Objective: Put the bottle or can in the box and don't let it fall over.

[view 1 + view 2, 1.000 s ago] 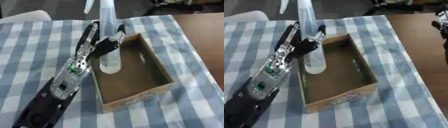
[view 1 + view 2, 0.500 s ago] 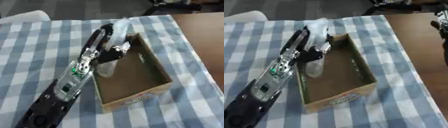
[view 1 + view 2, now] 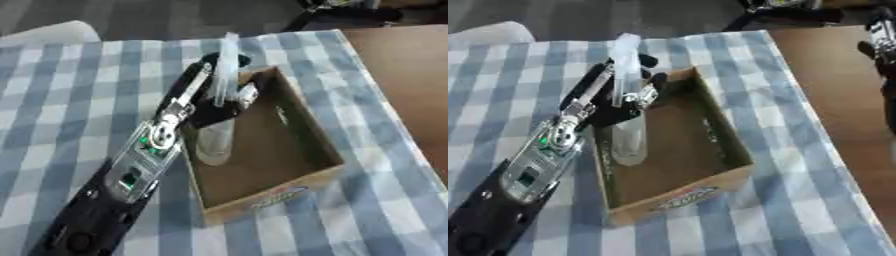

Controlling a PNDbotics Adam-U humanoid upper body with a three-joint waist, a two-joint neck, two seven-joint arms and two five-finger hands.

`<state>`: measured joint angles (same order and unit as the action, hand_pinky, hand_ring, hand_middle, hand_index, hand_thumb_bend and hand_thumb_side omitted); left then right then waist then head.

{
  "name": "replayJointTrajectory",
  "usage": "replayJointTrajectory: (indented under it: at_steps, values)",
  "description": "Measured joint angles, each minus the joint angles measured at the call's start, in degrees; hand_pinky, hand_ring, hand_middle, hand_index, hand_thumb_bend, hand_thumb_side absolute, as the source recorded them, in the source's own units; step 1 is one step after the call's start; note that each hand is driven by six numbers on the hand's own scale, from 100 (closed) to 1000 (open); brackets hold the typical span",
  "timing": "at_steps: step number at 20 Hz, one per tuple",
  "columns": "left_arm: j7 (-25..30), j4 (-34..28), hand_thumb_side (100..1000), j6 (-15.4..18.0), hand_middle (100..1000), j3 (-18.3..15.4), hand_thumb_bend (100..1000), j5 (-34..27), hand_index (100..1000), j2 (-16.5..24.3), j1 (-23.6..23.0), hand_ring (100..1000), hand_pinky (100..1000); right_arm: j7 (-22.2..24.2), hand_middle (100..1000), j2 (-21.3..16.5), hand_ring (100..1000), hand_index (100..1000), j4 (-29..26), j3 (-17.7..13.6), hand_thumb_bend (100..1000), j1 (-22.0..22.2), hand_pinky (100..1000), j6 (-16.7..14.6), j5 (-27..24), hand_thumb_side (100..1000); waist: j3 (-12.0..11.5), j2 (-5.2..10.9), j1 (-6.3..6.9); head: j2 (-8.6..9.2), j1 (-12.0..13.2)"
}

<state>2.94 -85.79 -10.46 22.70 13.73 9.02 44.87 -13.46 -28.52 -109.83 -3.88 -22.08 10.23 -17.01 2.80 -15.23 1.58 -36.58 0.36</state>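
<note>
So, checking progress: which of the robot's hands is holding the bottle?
Neither now: the left hand has opened its fingers around the clear bottle inside the cardboard box; the right hand hangs apart at the right eye view's right edge.

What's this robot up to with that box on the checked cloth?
The robot's left hand is open around a clear plastic bottle and has just set it into an open cardboard box on the blue-and-white checked tablecloth. The bottle's base sits low inside the box, by its left wall, and it stands roughly upright, leaning a little. The hand has opened to let go. Part of the right arm shows at the right eye view's upper right edge, away from the box.
</note>
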Motion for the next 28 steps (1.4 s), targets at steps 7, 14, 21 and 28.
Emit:
replayJointTrajectory:
  at_steps: [7, 14, 21, 28]
  values:
    - [1.8, 0.1, 646, -1.0, 782, -0.8, 277, 0.0, 808, 1.2, -1.3, 799, 672, 0.0, 1000, 0.0, 1000, 886, 0.0, 0.0, 100, 0.3, 935, 0.0, 0.0, 538, -0.2, 0.00, -0.02, 0.00, -0.3]
    - [2.4, -0.8, 718, -1.6, 781, -1.5, 369, 0.9, 823, 3.3, -2.7, 838, 728, 0.0, 1000, 0.0, 1000, 886, 0.0, 0.0, 100, 0.5, 935, 0.0, 0.0, 538, -0.6, 0.01, 0.00, -0.01, -0.6]
    - [2.2, -2.6, 800, -2.0, 806, -1.7, 508, 3.5, 857, 4.6, -3.5, 865, 747, 0.0, 1000, 0.0, 1000, 885, 0.0, -0.1, 100, 0.5, 935, 0.0, 0.0, 539, -0.8, 0.03, 0.02, -0.01, -1.0]
    - [2.9, -3.2, 765, -2.2, 806, -1.8, 400, 4.1, 854, 5.1, -4.2, 867, 740, 0.0, 1000, 0.0, 1000, 884, 0.0, -0.2, 100, 0.5, 935, 0.0, 0.0, 539, -0.9, 0.05, 0.04, -0.01, -1.1]
